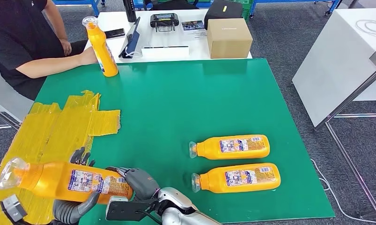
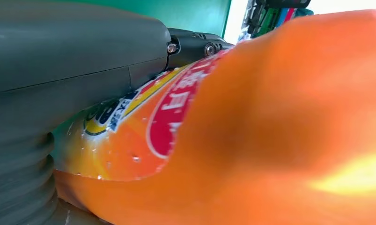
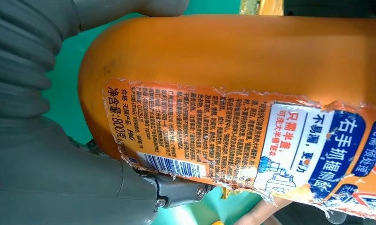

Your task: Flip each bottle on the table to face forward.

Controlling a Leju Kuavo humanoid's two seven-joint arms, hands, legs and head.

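Held bottle point(image 1: 64, 180): gripped by left hand point(image 1: 76, 206) and right hand point(image 1: 139, 182) (both clasping), near green mat's point(image 1: 176, 103) front-left edge; two lying bottles point(image 1: 232, 161) rightward, bare mat ahead.

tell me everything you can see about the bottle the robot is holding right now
The held bottle is orange plastic with a clear cap at its narrow neck, lying on its side near the table's front left corner over the yellow tape patch. Both hands grip it: the left hand from below, the right hand at its base. The upper side carries a blue-and-white printed label with torn edges and a barcode; the other side shows a red and yellow logo.
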